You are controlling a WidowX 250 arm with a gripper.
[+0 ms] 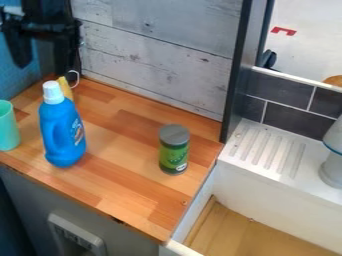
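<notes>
A tall blue plastic bottle (62, 132) with a white ribbed cap stands upright on the wooden counter (123, 165), left of the middle. It has a moulded side handle, rounded shoulders and a coloured label on the side turned to the right. Right behind its cap is a small yellow object (65, 88), mostly hidden, so its shape is hard to tell; a thin white loop (74, 79) shows beside it. The black two-finger gripper (43, 70) hangs at the upper left, above and behind the bottle, near the yellow object. Its fingers are spread widely apart, and nothing is seen held between them.

The bottle is capped and opaque, so its contents cannot be told. A pale green cup (8, 127) stands at the left edge, partly cut off; what is inside cannot be made out. A cylindrical jar (174, 150) with a grey lid and a green label stands upright towards the right of the counter, well apart from the bottle; its contents cannot be told either. On the white grooved ledge (257, 142) at the right rests a whitish vessel (333, 167) with a blue line, cut off by the edge.

In all, there are one bottle, one yellow object, one cup, one jar and one whitish vessel.
</notes>
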